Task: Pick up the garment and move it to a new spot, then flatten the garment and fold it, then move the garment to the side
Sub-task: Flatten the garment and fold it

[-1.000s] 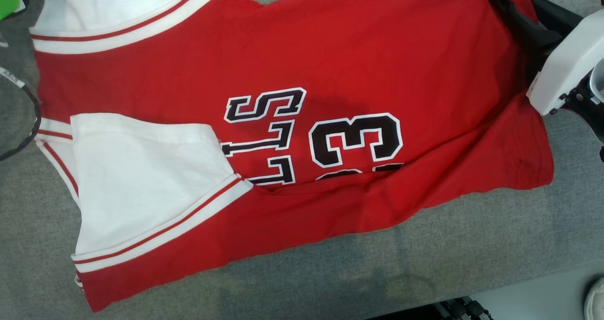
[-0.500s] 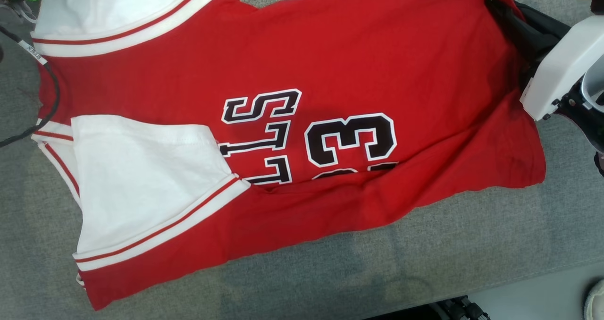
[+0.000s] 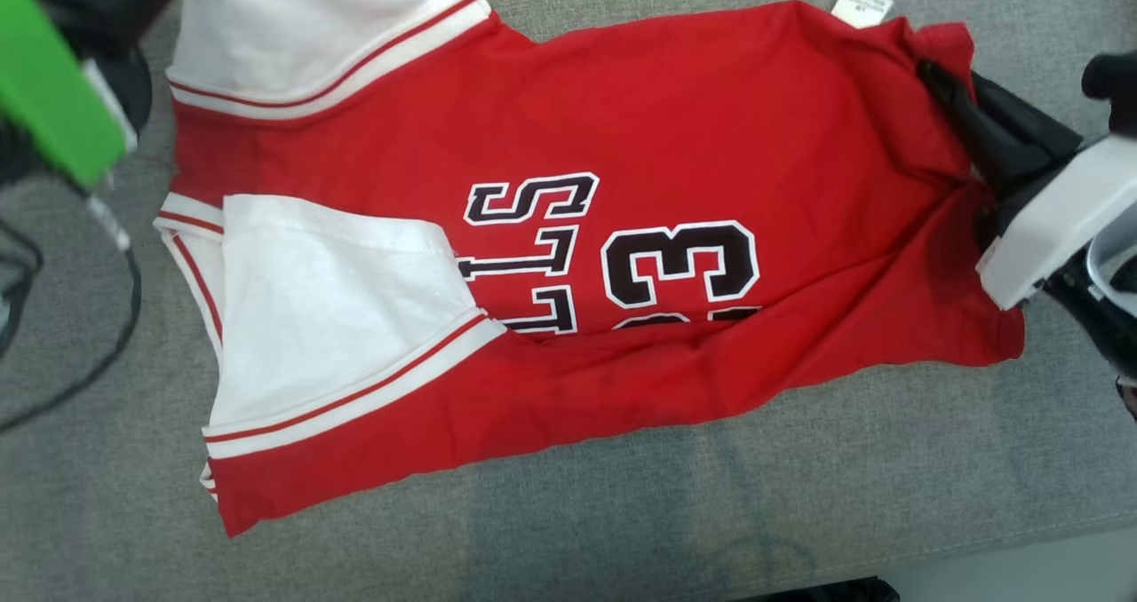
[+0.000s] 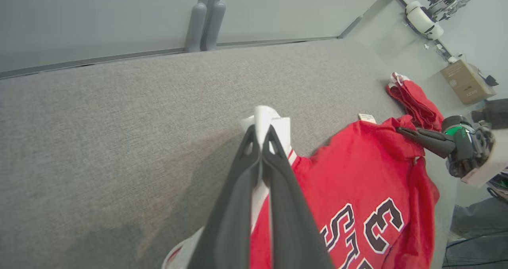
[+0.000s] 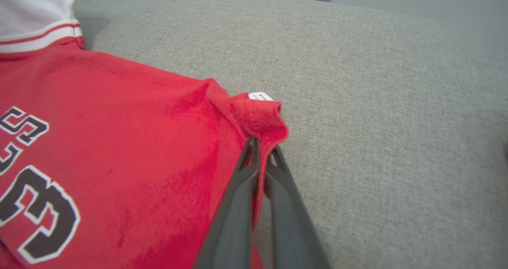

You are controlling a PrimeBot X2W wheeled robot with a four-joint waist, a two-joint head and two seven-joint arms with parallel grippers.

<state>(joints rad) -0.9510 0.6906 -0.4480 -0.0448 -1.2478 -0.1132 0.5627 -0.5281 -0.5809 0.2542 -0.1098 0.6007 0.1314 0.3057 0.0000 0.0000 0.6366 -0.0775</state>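
The garment (image 3: 675, 131) is a red jersey with white sleeves and black lettering, lying spread on the grey cloth table (image 3: 622, 513). In the left wrist view my left gripper (image 4: 262, 136) is shut on a white sleeve edge (image 4: 265, 118) at the jersey's far corner. My right gripper (image 5: 260, 146) is shut on a bunched red hem corner (image 5: 258, 114) beside the white label (image 5: 260, 96). In the head view the right gripper (image 3: 933, 74) sits at the jersey's upper right corner. The left arm's green-marked wrist (image 3: 53, 96) is at the upper left.
A second bunched red cloth (image 4: 414, 100) lies past the held corner near the table's end. Black cables (image 3: 107, 353) hang at the left. The table's near edge (image 3: 977, 549) runs along the lower right. A cardboard box (image 4: 466, 82) stands beyond the table.
The head camera has shifted, so the jersey's far edge and label now show. The left arm's green wrist has come in at the upper left. The right gripper keeps its place at the hem corner.
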